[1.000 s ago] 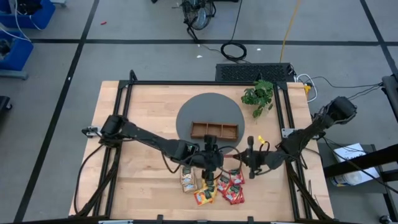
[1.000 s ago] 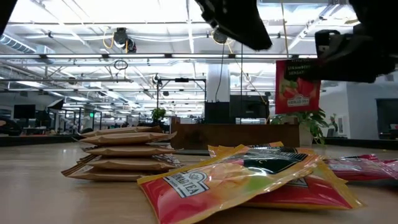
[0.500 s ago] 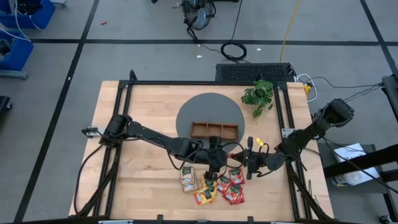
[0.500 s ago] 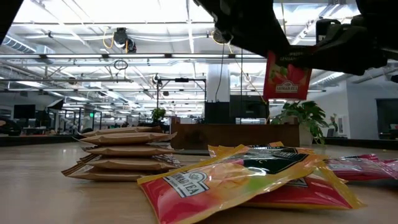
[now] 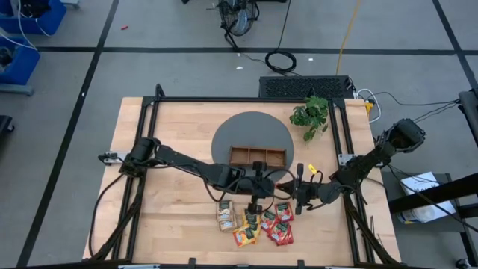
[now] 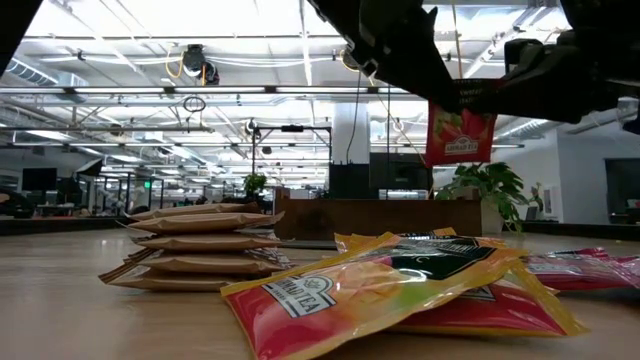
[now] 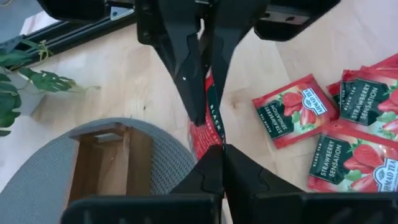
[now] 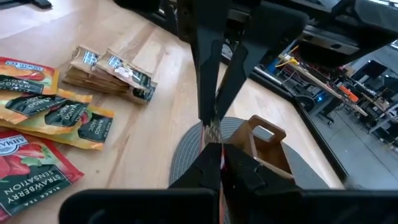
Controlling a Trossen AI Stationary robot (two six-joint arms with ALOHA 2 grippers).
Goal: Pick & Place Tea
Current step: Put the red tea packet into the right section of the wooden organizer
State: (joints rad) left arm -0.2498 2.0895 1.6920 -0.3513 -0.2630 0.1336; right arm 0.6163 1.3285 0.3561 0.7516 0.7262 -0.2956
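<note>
Both grippers pinch one red strawberry tea sachet (image 6: 458,123) in mid-air between tray (image 5: 257,157) and sachet pile (image 5: 258,222): left gripper (image 5: 254,200), right gripper (image 5: 299,196); seemingly a handover, so one should release next.

Bright ceiling lights (image 6: 200,90) glare in the low view; the arms look black against them, and the nearest tea sachet (image 6: 380,285) is blurry
</note>
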